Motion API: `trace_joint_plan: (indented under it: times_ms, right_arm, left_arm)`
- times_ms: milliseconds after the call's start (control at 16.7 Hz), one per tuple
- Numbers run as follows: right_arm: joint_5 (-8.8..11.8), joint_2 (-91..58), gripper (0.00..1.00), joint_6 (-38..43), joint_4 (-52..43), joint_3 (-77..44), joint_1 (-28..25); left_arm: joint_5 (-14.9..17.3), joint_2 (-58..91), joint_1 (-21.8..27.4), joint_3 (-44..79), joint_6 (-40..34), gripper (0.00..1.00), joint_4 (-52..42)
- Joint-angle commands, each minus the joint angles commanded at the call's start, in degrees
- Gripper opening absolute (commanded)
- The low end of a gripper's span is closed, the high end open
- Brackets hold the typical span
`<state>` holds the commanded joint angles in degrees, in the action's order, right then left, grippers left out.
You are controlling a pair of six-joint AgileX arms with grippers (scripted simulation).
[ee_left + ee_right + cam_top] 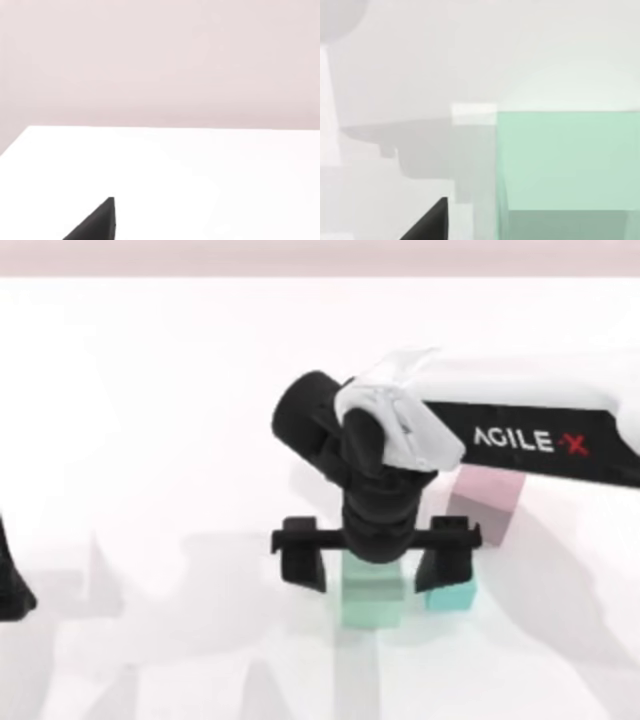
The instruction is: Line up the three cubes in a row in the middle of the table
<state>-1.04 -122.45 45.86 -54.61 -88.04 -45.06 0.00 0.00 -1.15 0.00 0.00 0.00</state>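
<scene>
Our right gripper hangs with jaws spread wide over the mint cube, mid-counter, turquoise cube just beside, pink cube behind. We judge placement finished; next, lift clear. Left arm parked at the left edge.

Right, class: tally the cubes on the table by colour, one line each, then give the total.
Pale mint-green cube: 1
Turquoise cube: 1
Dusty pink cube: 1
Total: 3
</scene>
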Motion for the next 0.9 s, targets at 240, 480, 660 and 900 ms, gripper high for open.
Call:
trace_joint_plan:
  times_ms: [240,480,660,900]
  right_arm:
    - [0.0,0.0,1.0,0.0,0.0,0.0,0.0]
    - [0.0,0.5,1.0,0.1,-2.4,-2.0,0.0]
    - [0.0,2.2,1.0,0.2,-8.7,-6.2,-0.2]
    - [0.0,4.0,1.0,0.0,-14.1,-10.1,-0.5]
  left_arm:
    - [0.0,0.0,0.0,0.0,0.0,1.0,0.0]
    - [0.0,0.0,0.0,0.0,0.0,1.0,0.0]
    - [0.0,0.0,0.0,0.0,0.0,1.0,0.0]
    - [0.0,0.0,0.0,0.0,0.0,1.0,0.0]
